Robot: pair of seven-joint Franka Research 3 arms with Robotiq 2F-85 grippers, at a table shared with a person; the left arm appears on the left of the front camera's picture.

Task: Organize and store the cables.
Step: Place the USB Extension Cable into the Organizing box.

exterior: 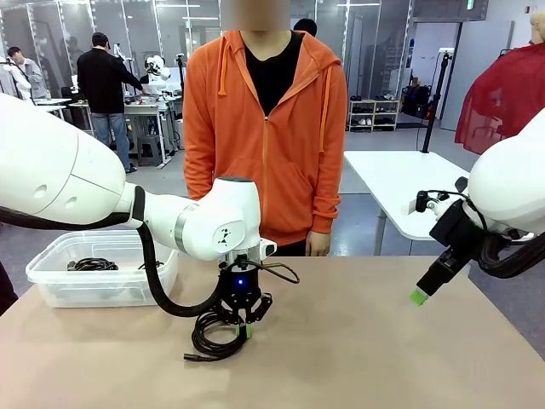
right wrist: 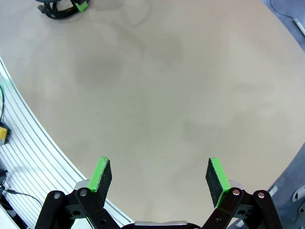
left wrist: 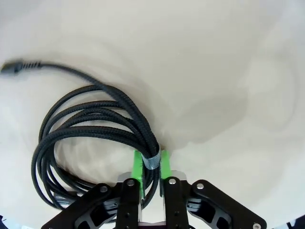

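Left wrist view, left end effector [left wrist: 151, 164] vertical, clamping coiled cable [left wrist: 90, 129]

Front camera is looking across the table [exterior: 358, 341] at the person [exterior: 266, 128]. Left wrist camera is hovering close over the coiled cable [left wrist: 95, 138]; right wrist camera, higher, is catching it upper left [right wrist: 57, 8].

The beige table [exterior: 358, 341] carries a coiled black cable [exterior: 213, 334] near its middle, and a clear plastic bin [exterior: 94, 285] at its left edge.
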